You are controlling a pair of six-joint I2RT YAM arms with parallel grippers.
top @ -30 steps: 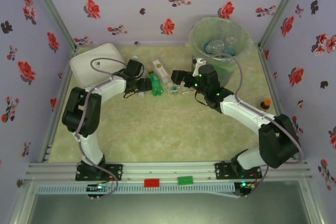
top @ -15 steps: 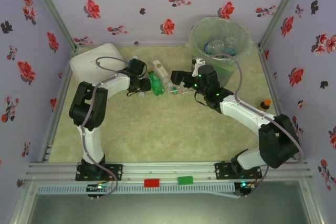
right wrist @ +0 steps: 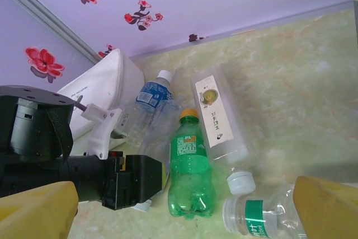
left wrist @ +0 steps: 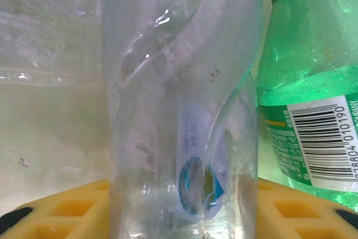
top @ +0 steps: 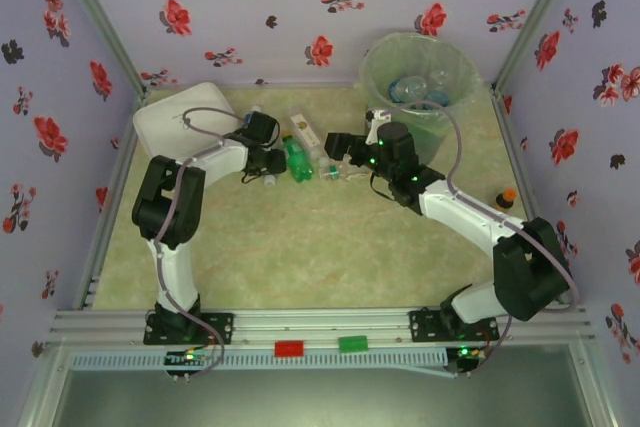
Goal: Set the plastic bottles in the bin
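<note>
A clear crumpled bottle stands between my left gripper's yellow fingers; that gripper is closing on it beside the green bottle. In the right wrist view the green bottle lies between a blue-labelled bottle and a clear white-labelled one. My right gripper hovers open over a clear bottle with a green band. The bin stands at the back right with several bottles inside.
A white rounded box sits at the back left, just behind the left gripper. The crumpled bottle's white cap lies by the green bottle. A small amber bottle stands near the right wall. Flowered walls close in three sides.
The left arm swung its elbow up and right, and its gripper edged closer to the green bottle; it is still moving. The right arm has barely moved.
</note>
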